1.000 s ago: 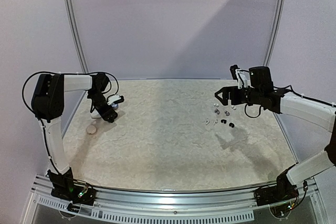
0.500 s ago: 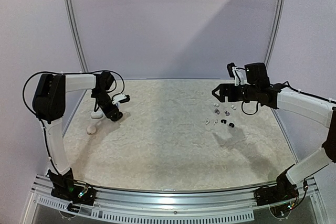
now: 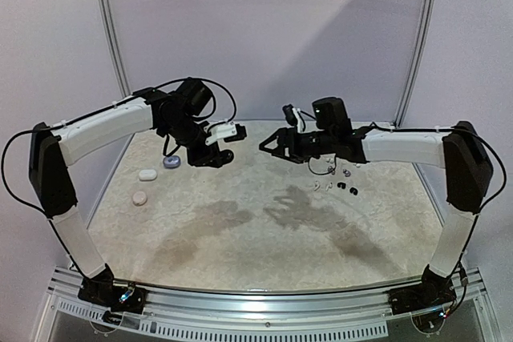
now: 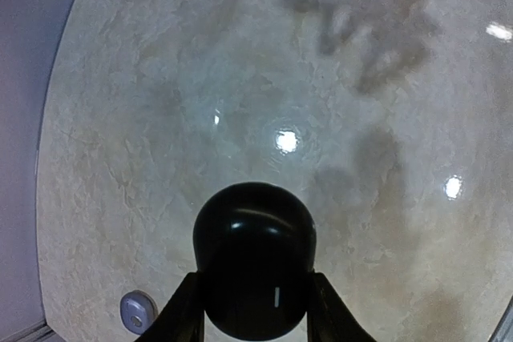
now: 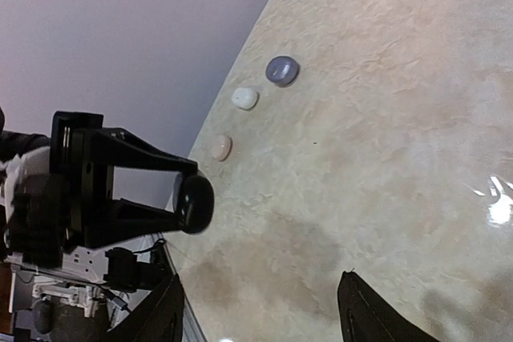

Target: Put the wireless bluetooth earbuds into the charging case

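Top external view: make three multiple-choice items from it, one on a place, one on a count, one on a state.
1. The earbuds lie: A) on the table's right half; B) at its far left corner; C) on the near rail.
2. Cases lying on the table: A) one; B) three; C) six.
3. The left gripper is: A) open and empty; B) shut on the black case; C) resting on the table.
Answers: 1 A, the small cluster sits right of centre. 2 B, a lilac case, a white case and a beige case lie at the left. 3 B, its jaws press the black case from both sides.
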Controlling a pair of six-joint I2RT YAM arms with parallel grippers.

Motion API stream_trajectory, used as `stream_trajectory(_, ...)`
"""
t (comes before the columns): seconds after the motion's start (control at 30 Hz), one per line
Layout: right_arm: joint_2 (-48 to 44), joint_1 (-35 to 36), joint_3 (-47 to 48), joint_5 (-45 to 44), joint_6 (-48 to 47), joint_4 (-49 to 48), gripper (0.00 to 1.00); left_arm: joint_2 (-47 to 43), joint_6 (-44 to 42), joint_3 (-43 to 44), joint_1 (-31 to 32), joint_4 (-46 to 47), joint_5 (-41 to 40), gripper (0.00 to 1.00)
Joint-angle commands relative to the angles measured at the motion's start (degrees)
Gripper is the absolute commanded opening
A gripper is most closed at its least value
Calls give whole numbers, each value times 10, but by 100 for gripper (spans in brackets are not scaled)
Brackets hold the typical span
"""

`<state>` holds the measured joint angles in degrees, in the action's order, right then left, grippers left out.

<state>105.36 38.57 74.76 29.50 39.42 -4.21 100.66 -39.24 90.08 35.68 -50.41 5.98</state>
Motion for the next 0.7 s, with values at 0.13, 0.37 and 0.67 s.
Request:
stream_trajectory(0.13, 110, 47, 71, 120, 146, -171, 68, 6, -7, 10, 39, -50, -36, 0)
stream_trajectory(0.37, 162, 56, 86, 132, 192, -209, 65, 11, -3, 21, 42, -51, -37, 0)
stream_trajectory(0.67, 206, 66, 118, 147, 213, -228, 42, 18, -2, 25, 42, -47, -38, 0)
